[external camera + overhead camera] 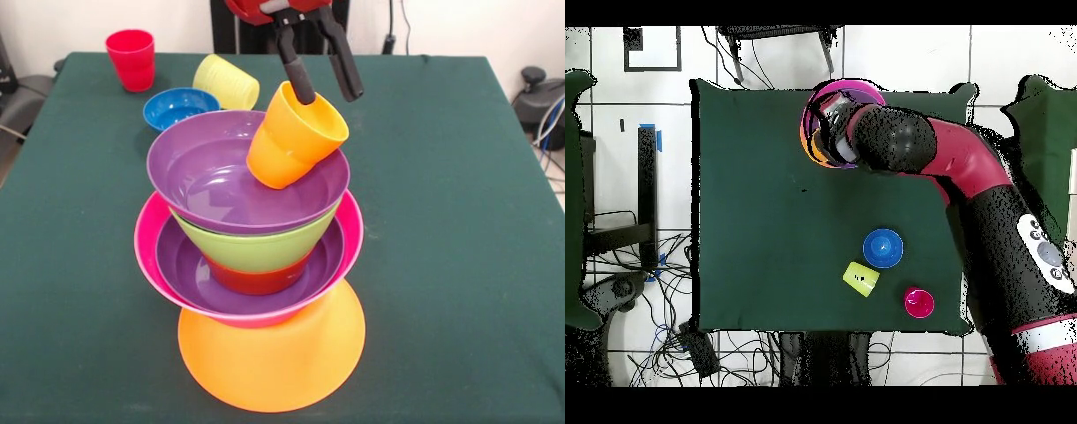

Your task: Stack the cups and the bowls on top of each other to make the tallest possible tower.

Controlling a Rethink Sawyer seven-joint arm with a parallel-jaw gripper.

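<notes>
The gripper (325, 75) reaches down over the tower (252, 265), its jaws spread moderately wide. One black finger (298, 75) goes into the mouth of the orange cup (296, 134) and touches its rim from inside, while the other finger hangs outside the cup, just clear of its wall, so the jaws straddle the rim without clamping it. The cup lies tilted, its base resting inside the top purple bowl (221, 181) and its mouth facing up towards the gripper. Beneath that bowl sit the lime green bowl (256, 247), the small red-orange bowl (256, 278), the second purple bowl (190, 274) and the hot pink bowl (148, 256), all carried by the upturned large orange bowl (274, 358). In the overhead view the tower stands near one edge of the green counter (755, 200), partly hidden by the arm (965, 170). Towards the opposite edge are the small blue bowl (883, 246), the pale yellow cup (861, 278) on its side, and the red cup (917, 302), upright, nearest the corner.
</notes>
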